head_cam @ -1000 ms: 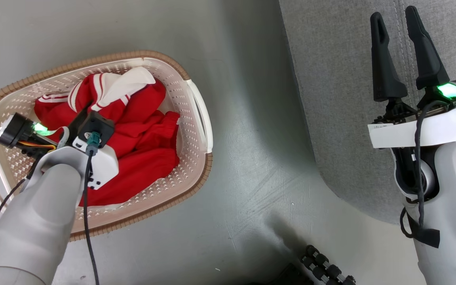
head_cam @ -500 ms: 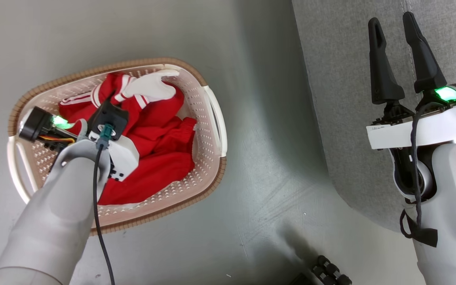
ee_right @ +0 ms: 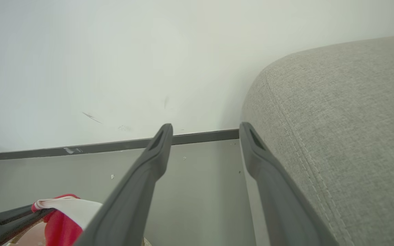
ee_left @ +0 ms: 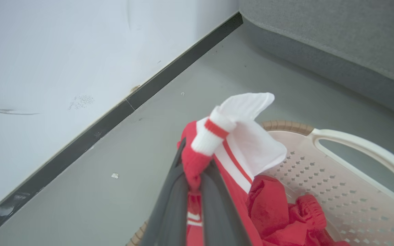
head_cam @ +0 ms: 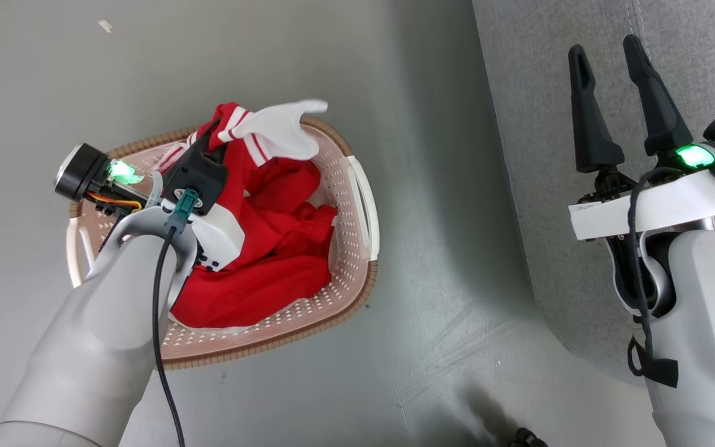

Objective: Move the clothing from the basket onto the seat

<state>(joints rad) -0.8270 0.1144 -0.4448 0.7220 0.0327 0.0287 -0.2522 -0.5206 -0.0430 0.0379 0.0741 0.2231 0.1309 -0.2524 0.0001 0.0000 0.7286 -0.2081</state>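
My left gripper (ee_left: 193, 172) is clamped on a fold of the soft red clothing with white panels and striped trim (head_cam: 274, 248). A white cuff flops out just above the fingertips. From the head camera the wrist housing only partly hides those fingers. Below them the rest of the pile lies in the cream-white perforated plastic basket with a brown rim (head_cam: 360, 248), covering its bottom. My right gripper (head_cam: 604, 53) is spread wide and empty. The large grey woven-fabric seat (head_cam: 537, 124) lies just beside its right finger, cut off by the frame.
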